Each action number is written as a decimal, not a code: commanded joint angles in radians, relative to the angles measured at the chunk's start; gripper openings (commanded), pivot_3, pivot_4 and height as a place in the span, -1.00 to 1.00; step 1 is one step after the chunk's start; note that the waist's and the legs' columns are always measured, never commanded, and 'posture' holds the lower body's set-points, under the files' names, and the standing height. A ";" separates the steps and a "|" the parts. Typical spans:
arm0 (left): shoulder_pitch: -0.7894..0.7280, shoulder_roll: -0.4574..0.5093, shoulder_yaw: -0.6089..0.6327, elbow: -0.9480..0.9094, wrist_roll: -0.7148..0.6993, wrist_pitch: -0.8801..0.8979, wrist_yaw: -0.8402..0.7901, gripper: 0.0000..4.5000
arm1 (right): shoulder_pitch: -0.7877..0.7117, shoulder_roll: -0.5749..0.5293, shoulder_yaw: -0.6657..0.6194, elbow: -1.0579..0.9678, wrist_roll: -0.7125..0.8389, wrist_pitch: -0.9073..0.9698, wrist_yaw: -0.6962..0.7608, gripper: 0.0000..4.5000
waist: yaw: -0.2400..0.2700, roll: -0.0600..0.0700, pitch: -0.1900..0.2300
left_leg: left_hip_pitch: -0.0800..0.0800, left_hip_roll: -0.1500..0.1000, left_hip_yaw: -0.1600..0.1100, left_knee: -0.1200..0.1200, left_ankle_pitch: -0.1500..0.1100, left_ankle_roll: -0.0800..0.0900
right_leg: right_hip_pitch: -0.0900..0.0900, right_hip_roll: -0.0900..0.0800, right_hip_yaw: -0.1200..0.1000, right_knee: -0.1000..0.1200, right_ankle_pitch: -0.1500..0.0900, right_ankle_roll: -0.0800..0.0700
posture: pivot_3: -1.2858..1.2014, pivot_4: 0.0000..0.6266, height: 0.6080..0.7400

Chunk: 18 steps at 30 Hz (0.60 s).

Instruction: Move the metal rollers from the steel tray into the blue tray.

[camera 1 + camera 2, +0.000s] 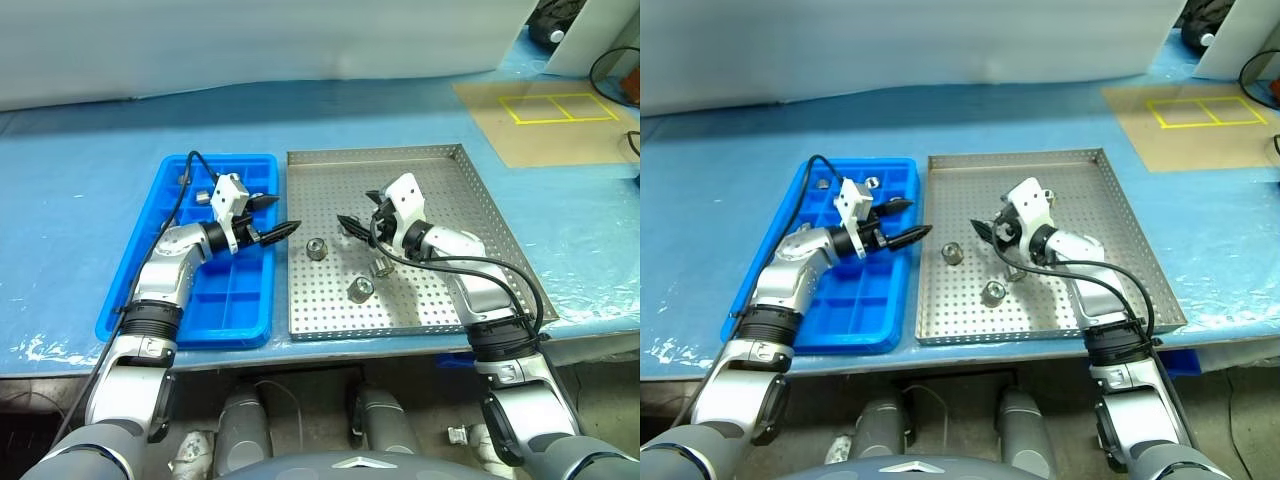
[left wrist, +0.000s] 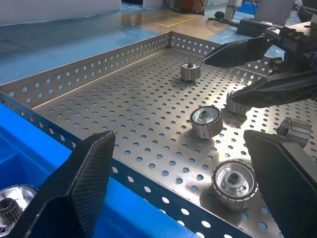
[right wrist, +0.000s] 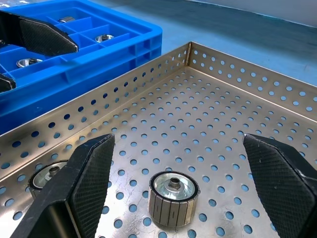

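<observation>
The steel tray [image 1: 450, 190] lies at the table's middle with several metal rollers on its perforated floor, among them one roller [image 1: 317, 248], a second roller [image 1: 360, 289] and a third roller [image 1: 381, 266]. My right gripper [image 1: 358, 212] hovers open over the tray, pointing left. In its wrist view a roller [image 3: 173, 198] stands on the floor between its spread fingers [image 3: 89, 173], untouched. The blue tray [image 1: 160, 300] sits left of the steel tray and holds a few rollers [image 1: 871, 183]. My left gripper [image 1: 280, 214] is open and empty above the blue tray's right edge, pointing at the steel tray.
Blue sheeting [image 1: 80, 170] covers the table. A brown board [image 1: 545, 125] with yellow tape squares lies at the back right, with cables [image 1: 615, 65] beyond it. The two grippers face each other a short way apart over the steel tray's left part.
</observation>
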 commanded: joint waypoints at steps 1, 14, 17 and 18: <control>-0.018 0.007 0.008 -0.017 -0.009 -0.011 -0.001 0.95 | -0.010 -0.002 -0.001 -0.043 0.005 -0.017 0.000 0.91 | 0.000 0.000 0.000 | 0.000 0.000 0.000 0.000 0.000 0.000 | 0.000 0.000 0.000 0.000 0.000 0.000 | -0.15 -0.52 1.00; -0.022 0.010 0.004 -0.031 -0.020 0.000 -0.023 0.95 | -0.009 -0.007 0.002 -0.047 0.005 -0.017 0.007 0.91 | 0.000 0.000 0.000 | 0.000 0.000 0.000 0.000 0.000 0.000 | 0.000 0.000 0.000 0.000 0.000 0.000 | -0.16 -0.52 1.00; -0.051 0.012 -0.018 -0.020 -0.012 -0.004 -0.060 0.95 | -0.012 -0.021 0.001 -0.054 0.007 -0.015 0.022 0.91 | 0.000 0.000 0.000 | 0.000 0.000 0.000 0.000 0.000 0.000 | 0.000 0.000 0.000 0.000 0.000 0.000 | -0.16 -0.52 1.00; -0.059 0.012 -0.031 -0.021 -0.010 -0.002 -0.082 0.95 | -0.013 -0.030 0.003 -0.057 0.007 -0.017 0.032 0.91 | 0.001 0.000 0.000 | 0.000 0.000 0.000 0.000 0.000 0.000 | 0.000 0.000 0.000 0.000 0.000 0.000 | -0.17 -0.52 1.00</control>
